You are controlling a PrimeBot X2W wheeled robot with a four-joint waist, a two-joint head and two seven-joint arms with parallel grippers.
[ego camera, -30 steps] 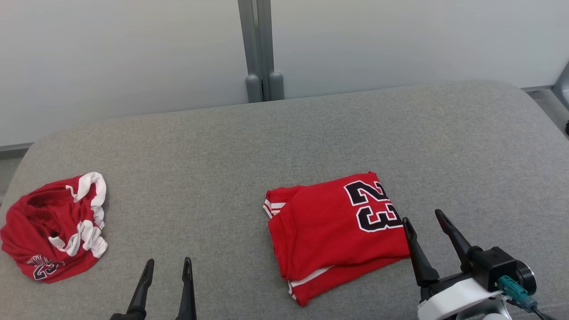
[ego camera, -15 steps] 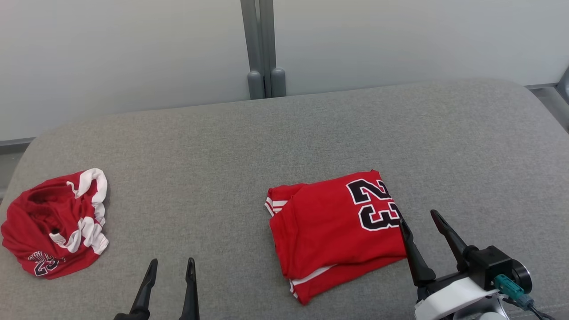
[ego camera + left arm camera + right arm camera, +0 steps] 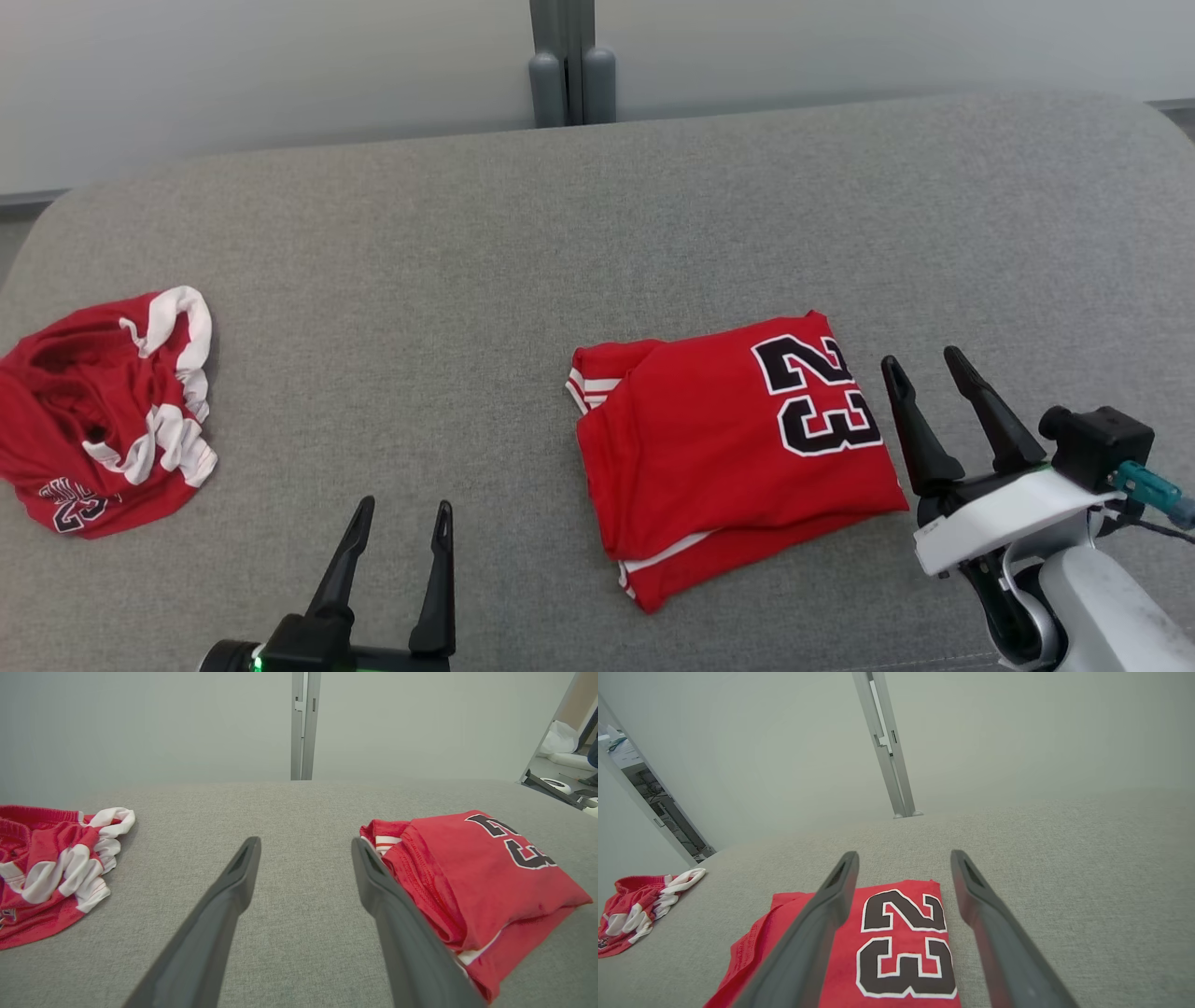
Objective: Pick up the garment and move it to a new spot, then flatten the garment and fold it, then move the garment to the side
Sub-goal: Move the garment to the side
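A red jersey [image 3: 728, 448] with a black "23" lies folded flat on the grey cushioned surface [image 3: 467, 280], right of centre. It also shows in the left wrist view [image 3: 476, 872] and the right wrist view [image 3: 896, 947]. A second red garment [image 3: 84, 411] with white trim lies crumpled at the far left [image 3: 42, 868] [image 3: 635, 910]. My right gripper [image 3: 920, 359] [image 3: 904, 855] is open and empty, just off the jersey's right edge, apart from it. My left gripper [image 3: 405, 507] [image 3: 306, 843] is open and empty over bare surface between the two garments.
A pale wall with a grey post [image 3: 571, 56] stands behind the surface. The surface rounds off at its far left and far right corners. Bare grey fabric spans the middle and back.
The head camera has tilted down, so the whole picture has shifted. My right gripper has moved forward along the jersey's right edge. Both garments lie as before.
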